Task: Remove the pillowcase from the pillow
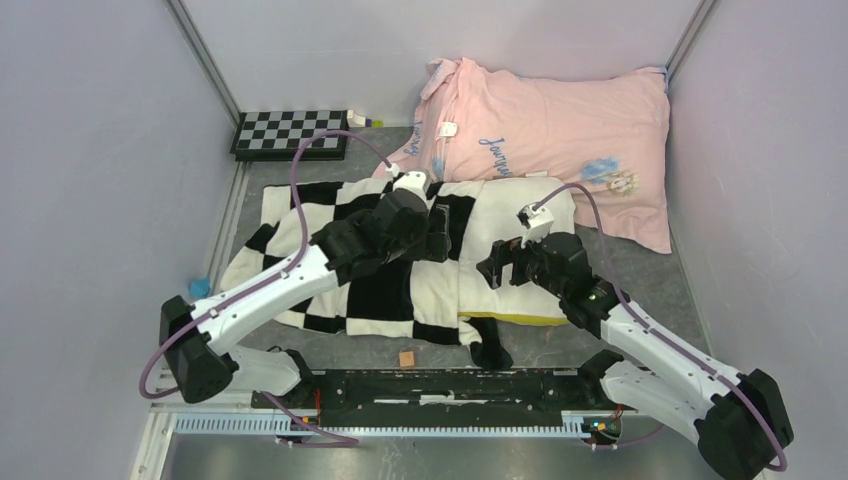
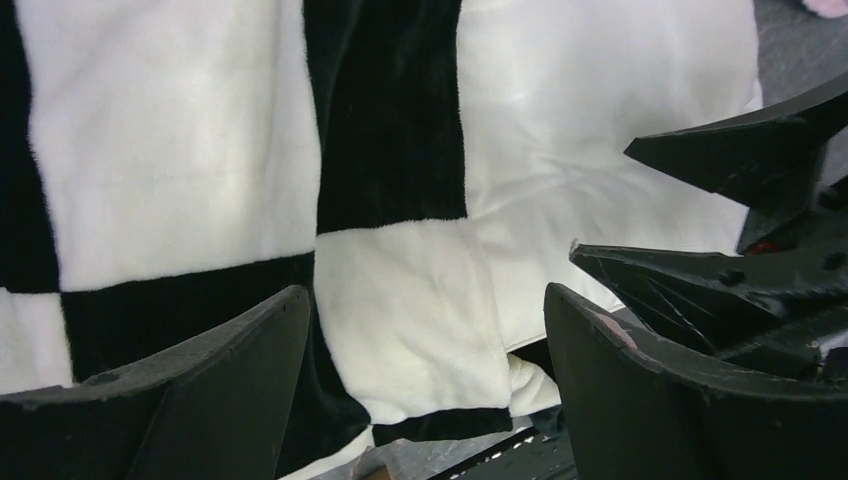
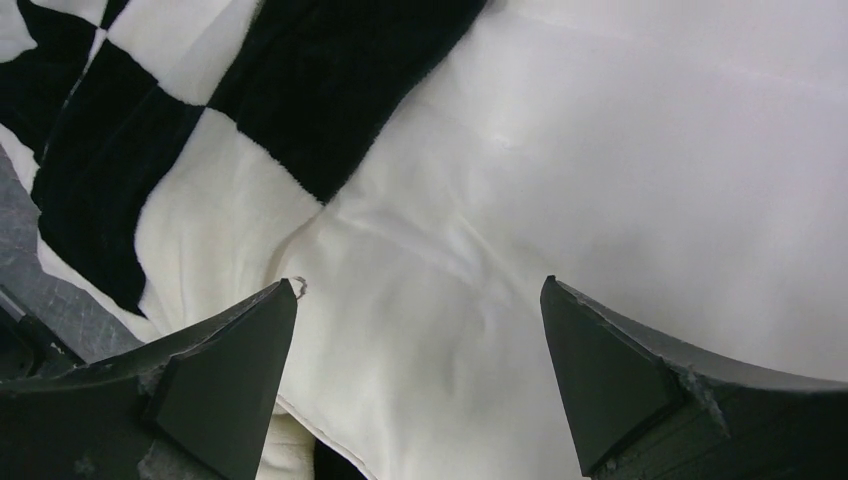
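Note:
The black and white checkered pillowcase (image 1: 380, 295) lies spread on the table. The white pillow (image 1: 548, 205) with yellow trim sticks out of its right end. My left gripper (image 1: 440, 235) is open and empty, well above the pillowcase (image 2: 190, 150) near its open edge, with the pillow (image 2: 600, 150) to the right. My right gripper (image 1: 497, 268) is open and empty, low over the pillow (image 3: 650, 150) beside the pillowcase's edge (image 3: 330, 90). In the wrist views, the left gripper (image 2: 425, 295) spans a white square and the black hem, and the right gripper (image 3: 418, 283) spans bare pillow fabric.
A bigger pink pillow (image 1: 560, 130) lies at the back right, touching the white pillow's far side. A small rigid checkerboard plate (image 1: 290, 130) sits at the back left. A small brown piece (image 1: 407, 357) and a blue object (image 1: 198, 287) lie near the front. Walls enclose three sides.

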Tool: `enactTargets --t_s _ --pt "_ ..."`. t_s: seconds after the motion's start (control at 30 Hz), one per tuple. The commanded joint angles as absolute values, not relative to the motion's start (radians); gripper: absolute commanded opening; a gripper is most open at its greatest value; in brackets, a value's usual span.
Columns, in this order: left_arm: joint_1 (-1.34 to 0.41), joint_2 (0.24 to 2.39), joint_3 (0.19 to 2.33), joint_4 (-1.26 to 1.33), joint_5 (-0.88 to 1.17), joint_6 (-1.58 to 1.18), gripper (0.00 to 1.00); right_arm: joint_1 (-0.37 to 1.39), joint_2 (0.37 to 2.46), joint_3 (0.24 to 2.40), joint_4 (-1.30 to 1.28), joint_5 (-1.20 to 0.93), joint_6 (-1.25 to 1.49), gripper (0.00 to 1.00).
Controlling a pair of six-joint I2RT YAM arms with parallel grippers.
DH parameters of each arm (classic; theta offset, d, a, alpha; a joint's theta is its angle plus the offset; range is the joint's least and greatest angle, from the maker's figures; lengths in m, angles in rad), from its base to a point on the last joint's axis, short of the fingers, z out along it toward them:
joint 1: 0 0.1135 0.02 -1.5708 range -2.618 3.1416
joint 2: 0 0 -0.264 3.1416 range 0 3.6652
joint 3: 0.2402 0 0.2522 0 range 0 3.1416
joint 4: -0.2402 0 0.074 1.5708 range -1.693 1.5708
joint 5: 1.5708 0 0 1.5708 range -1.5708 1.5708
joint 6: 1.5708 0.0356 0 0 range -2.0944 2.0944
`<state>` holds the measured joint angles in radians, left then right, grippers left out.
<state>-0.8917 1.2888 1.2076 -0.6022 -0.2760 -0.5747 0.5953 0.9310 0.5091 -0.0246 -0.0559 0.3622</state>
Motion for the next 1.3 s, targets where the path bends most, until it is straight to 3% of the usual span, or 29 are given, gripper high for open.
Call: enactTargets --t_s 0.0,0.4,0.8,1.27 --pt "-0.935 1.35 1.269 -0.637 -0.351 -0.521 0.91 0.599 0.873 0.487 -0.007 -0.078 0.338 0.99" --pt "-1.015 1.605 1.413 -0.661 -0.444 -0.528 0.93 0.598 0.901 0.32 0.075 0.028 0.46 0.84" --pt "-0.993 1.969 1.641 -0.885 -0.613 -0.541 0.91 0.597 0.851 0.234 0.104 0.093 0.522 0.84" --pt "-0.547 1.52 1.093 -0.667 -0.527 -0.6 0.87 0.495 0.923 0.246 -0.071 0.22 0.55 0.85"
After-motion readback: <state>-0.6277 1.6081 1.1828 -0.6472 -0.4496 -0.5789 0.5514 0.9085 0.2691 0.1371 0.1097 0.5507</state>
